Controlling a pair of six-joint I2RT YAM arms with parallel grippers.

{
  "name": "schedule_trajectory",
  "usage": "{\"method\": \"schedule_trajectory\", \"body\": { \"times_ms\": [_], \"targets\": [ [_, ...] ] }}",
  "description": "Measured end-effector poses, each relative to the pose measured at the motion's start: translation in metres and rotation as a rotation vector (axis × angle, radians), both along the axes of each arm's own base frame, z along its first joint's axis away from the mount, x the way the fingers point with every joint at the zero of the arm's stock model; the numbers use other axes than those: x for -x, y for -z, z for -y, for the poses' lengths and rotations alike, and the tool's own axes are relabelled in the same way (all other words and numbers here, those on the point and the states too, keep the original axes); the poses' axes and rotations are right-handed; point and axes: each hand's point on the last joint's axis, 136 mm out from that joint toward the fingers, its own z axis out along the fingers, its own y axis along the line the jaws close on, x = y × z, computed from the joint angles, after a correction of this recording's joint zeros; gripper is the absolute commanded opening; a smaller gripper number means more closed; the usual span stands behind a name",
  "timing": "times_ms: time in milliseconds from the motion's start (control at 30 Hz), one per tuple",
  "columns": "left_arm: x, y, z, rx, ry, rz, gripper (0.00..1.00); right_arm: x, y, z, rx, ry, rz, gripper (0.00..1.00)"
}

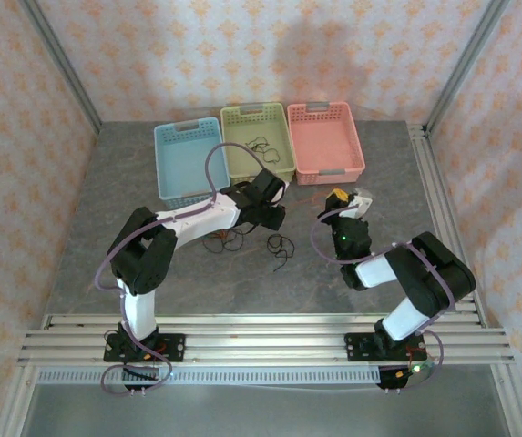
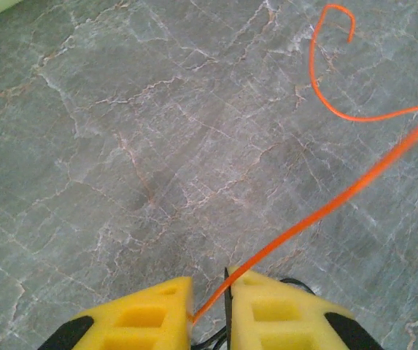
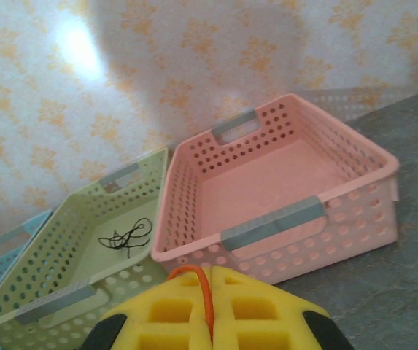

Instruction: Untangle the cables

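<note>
My left gripper (image 1: 271,213) hangs low over the grey table (image 1: 151,209), in front of the green basket. Its yellow fingers (image 2: 143,313) stand a narrow gap apart in the left wrist view. A red-orange cable (image 2: 325,208) runs straight out of that gap to the upper right, then curls back in a loop, and a black cable end shows under the fingers. My right gripper (image 1: 344,202) sits before the pink basket and is shut on a red-orange cable (image 3: 206,292) that arches over its left fingertip. A tangle of black and orange cables (image 1: 279,246) lies on the table between the arms.
Three baskets stand in a row at the back: blue (image 1: 188,127), green (image 1: 253,111) and pink (image 1: 317,109). A small black cable bundle (image 3: 125,237) lies in the green basket (image 3: 63,248). The pink basket (image 3: 274,222) is close ahead of the right gripper. Metal posts frame the table.
</note>
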Motion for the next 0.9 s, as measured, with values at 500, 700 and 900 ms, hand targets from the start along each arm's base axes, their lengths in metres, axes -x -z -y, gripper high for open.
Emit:
{"method": "schedule_trajectory", "body": {
  "times_ms": [500,700,900],
  "targets": [
    [-0.029,0.035,-0.023,-0.25,-0.11,-0.005,0.15,0.002,0.0,0.013,-0.018,0.061,0.0,0.0],
    [-0.024,0.053,-0.05,-0.396,-0.167,-0.035,0.34,0.003,-0.005,0.014,-0.024,0.062,0.012,0.0],
    [-0.025,0.05,-0.057,-0.426,-0.182,-0.015,0.31,0.007,-0.016,0.016,-0.033,0.062,0.039,0.0]
  ]
}}
